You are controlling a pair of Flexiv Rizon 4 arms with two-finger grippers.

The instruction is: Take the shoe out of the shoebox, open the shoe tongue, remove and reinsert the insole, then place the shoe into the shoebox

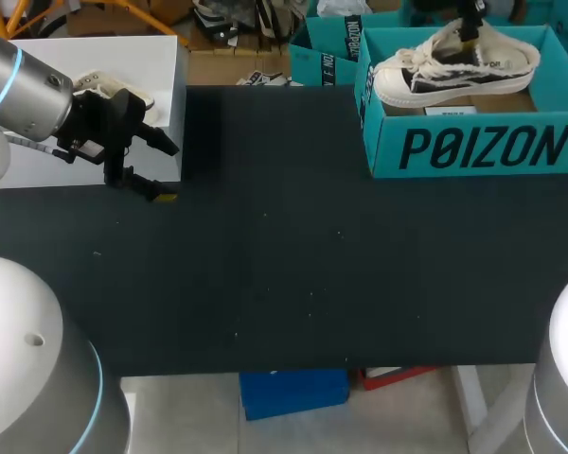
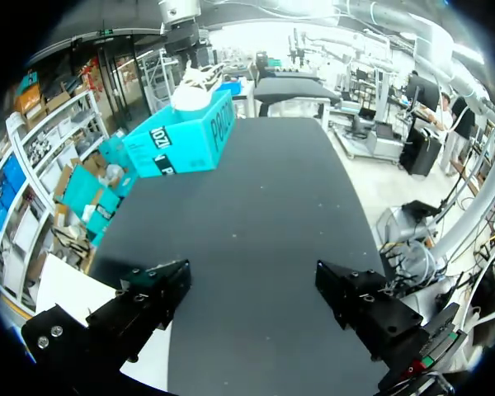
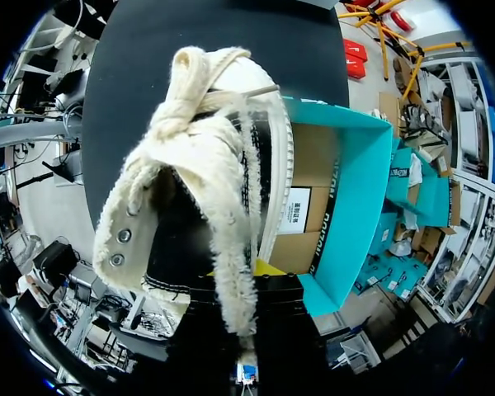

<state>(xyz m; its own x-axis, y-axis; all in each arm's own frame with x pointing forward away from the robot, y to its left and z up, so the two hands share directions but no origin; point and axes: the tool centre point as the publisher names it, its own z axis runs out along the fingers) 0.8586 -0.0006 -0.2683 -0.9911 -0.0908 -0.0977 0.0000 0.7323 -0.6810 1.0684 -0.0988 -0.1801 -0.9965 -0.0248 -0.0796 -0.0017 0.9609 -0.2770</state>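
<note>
While held over the teal shoebox [image 1: 473, 147] at upper right, the shoe [image 1: 454, 64] was gripped by the right fingers [image 3: 266, 267].
The left fingers [image 2: 153, 301] were spread wide open at the upper left of the table [image 1: 284, 265].

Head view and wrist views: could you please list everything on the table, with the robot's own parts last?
shoe: one, cream and black, at the shoebox's open top, held near its tongue
shoebox: one, teal, far right of the table
white box: one, white, far left of the table
table: one, black
left gripper: one, open, at the white box's near corner
right gripper: one, shut on the shoe near its tongue
</note>
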